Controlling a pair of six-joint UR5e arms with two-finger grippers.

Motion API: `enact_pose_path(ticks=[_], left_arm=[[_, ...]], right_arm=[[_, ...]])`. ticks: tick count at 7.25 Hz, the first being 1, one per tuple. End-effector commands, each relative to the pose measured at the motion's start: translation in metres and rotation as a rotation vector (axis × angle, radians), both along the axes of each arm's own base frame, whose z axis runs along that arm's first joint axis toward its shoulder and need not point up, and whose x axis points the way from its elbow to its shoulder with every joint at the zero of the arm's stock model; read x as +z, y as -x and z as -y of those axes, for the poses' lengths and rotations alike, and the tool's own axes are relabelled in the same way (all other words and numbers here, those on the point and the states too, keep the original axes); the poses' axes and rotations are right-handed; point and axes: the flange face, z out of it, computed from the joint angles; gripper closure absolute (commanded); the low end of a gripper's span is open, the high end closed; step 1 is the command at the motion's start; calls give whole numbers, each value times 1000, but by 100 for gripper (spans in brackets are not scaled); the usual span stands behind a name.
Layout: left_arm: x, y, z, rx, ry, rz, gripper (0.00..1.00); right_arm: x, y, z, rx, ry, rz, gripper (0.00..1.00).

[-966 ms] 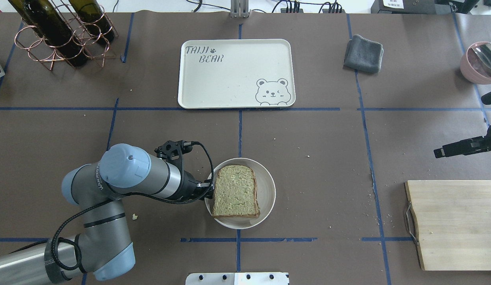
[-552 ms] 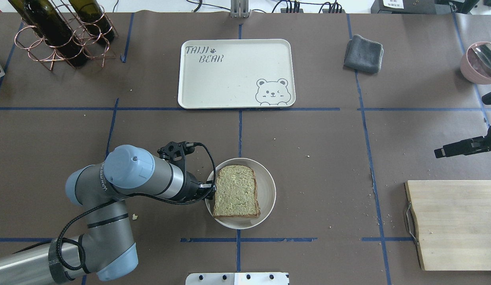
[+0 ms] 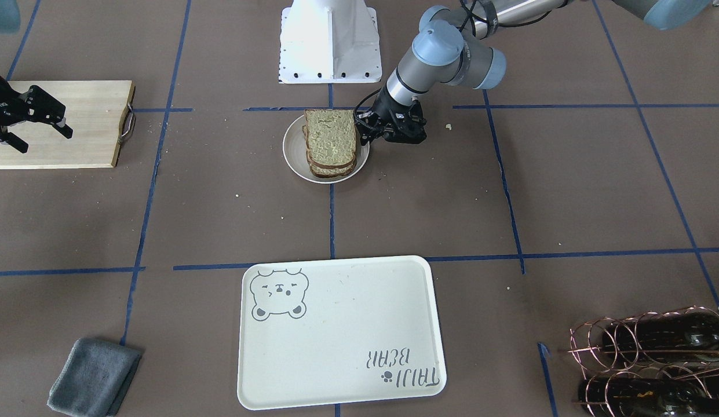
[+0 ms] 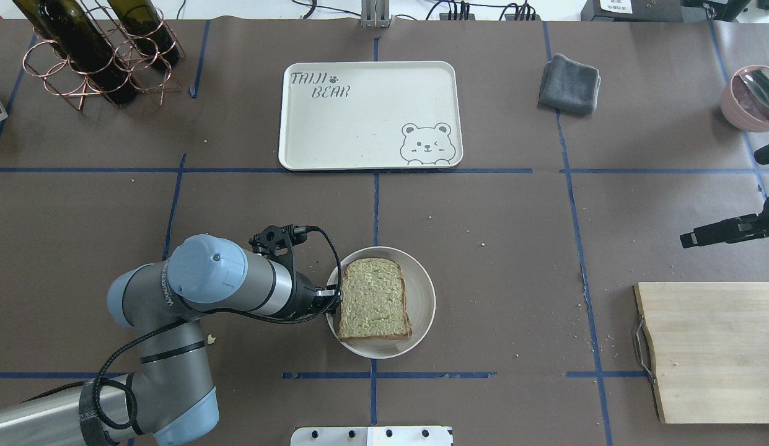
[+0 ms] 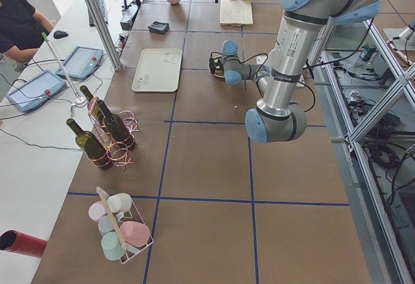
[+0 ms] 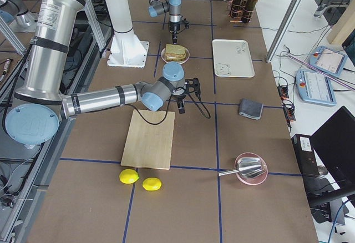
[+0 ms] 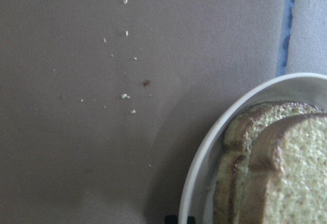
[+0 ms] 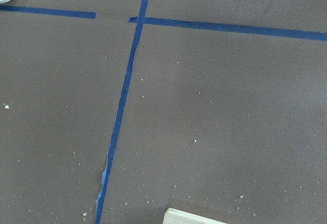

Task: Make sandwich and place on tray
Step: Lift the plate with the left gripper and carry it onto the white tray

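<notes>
The sandwich (image 4: 375, 299) is a stack of tan bread slices with brown crust on a small round white plate (image 4: 422, 297); the egg is hidden. It also shows in the front view (image 3: 330, 142) and the left wrist view (image 7: 276, 173). My left gripper (image 4: 330, 301) is at the plate's left rim, its dark fingertips (image 7: 171, 219) closed either side of the rim. The cream bear tray (image 4: 359, 124) lies bare at the far side of the table. My right gripper (image 3: 45, 139) hangs open and empty over the wooden cutting board's edge.
A wooden cutting board (image 4: 712, 353) lies at the right front. A grey cloth (image 4: 570, 83) is right of the tray, a pink bowl (image 4: 753, 99) at the far right, and a copper rack with wine bottles (image 4: 93, 56) at the far left. Two lemons (image 6: 138, 179) lie past the board.
My left arm has moved slightly to the right, and the plate with the sandwich has shifted right with it. The right arm has barely moved.
</notes>
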Motion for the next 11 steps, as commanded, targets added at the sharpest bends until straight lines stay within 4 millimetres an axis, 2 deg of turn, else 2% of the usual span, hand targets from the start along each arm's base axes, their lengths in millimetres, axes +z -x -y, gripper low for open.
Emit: enact_pose_path(ticks=[1, 3, 4, 5, 6, 7, 8, 9, 11], left_arm=[[-24, 16, -3, -56, 122, -59, 100], [-39, 26, 17, -175, 219, -96, 100], [-59, 31, 38, -249, 203, -140, 100], [-64, 25, 63, -316, 221, -139, 100], [-77, 16, 115, -428, 334, -148, 100], [-79, -5, 165, -495, 383, -110, 100], [-79, -16, 209, -565, 405, -71, 100], [-64, -27, 232, -610, 463, -50, 100], [-38, -44, 249, -630, 464, -57, 100]], right_arm=[[0, 0, 0, -2, 2, 2, 0], [0, -2, 0, 3, 2, 2, 0], [1, -4, 0, 6, 4, 1, 0], [3, -6, -2, 7, 9, 0, 0], [1, -9, -2, 7, 10, 8, 0], [2, -13, -2, 13, 13, 11, 0], [2, -17, -6, 16, 15, 11, 0], [2, -21, -10, 19, 16, 10, 0], [1, -20, -11, 16, 16, 13, 0]])
